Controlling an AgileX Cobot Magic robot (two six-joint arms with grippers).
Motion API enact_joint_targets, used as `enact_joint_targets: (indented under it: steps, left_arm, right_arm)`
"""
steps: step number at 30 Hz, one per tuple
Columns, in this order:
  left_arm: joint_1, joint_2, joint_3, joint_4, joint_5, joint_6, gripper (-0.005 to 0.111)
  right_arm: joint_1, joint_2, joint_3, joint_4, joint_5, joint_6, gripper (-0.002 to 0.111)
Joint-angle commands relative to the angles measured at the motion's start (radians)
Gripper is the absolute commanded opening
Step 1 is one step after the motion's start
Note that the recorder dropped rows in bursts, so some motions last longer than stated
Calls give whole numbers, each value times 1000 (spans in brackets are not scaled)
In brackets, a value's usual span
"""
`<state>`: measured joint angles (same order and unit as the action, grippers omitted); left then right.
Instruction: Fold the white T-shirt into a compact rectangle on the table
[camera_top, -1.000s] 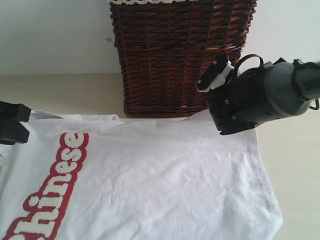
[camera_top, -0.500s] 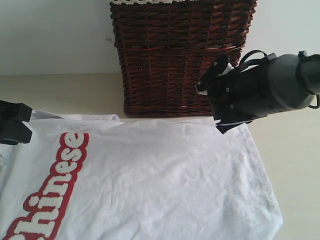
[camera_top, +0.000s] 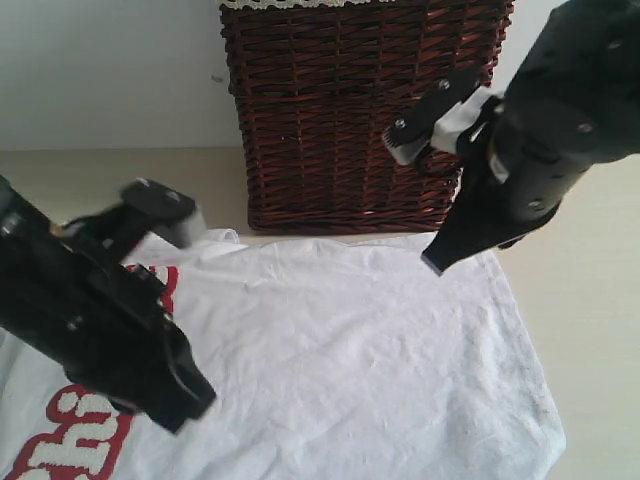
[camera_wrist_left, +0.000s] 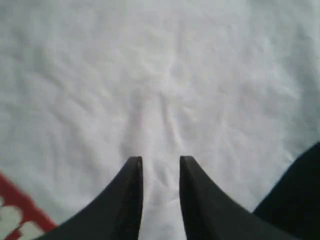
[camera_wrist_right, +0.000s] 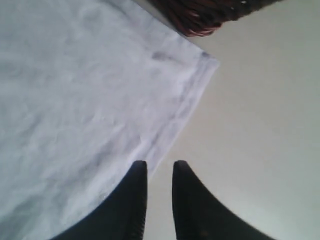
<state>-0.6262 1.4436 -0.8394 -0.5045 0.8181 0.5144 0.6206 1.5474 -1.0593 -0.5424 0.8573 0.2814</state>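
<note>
over the white t-shirt (camera_top: 350, 340), left fingers (camera_wrist_left: 126, 202) and right fingers (camera_wrist_right: 135, 202), narrowly parted

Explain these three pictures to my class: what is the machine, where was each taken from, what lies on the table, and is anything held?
It is a robot with two pincer-like grippers. One picture looks on from outside; the other two come from cameras on its wrists. A white T-shirt lies spread on the table, beside a wicker basket. The left gripper hangs over the shirt's cloth, the right gripper over its edge. Both stand slightly open, and neither visibly holds anything.
</note>
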Motion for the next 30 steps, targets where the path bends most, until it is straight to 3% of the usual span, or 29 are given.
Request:
enact_joint_targets:
  steps: [1,3,8,9,14,17,23,27,30]
  left_arm:
    - [-240,50,9,-32,-155,9,27]
    - [-341,79,9,-47,-269,9,32]
    - [-550,188,-1,-61,-517,-46,66]
    - [-575,211,-15,-61,-528,-64,68]
    - [-661,361,-130,-56,-521,-126,67]
    - [-679,454,-211,-24,-513,-158,67]
    - [-676,606,-353,306,-385,-458,65]
    - [-676,628,-420,521,-241,-630,47]
    - [-676,603,-445,529,-211,-627,32]
  right_arm:
    - [-5,-156,-6,14,86,43,19]
    - [-5,-229,-6,35,86,55,19]
    - [-5,-369,-6,83,77,53,19]
    - [-5,-386,-6,85,79,51,19]
    - [-5,-469,-6,141,61,19,19]
    - [-5,-487,-6,161,54,5,19]
    - [-5,-488,-4,189,54,-16,19]
    - [-5,-488,-4,210,48,-30,19]
    - [-5,-488,-4,212,44,-33,19]
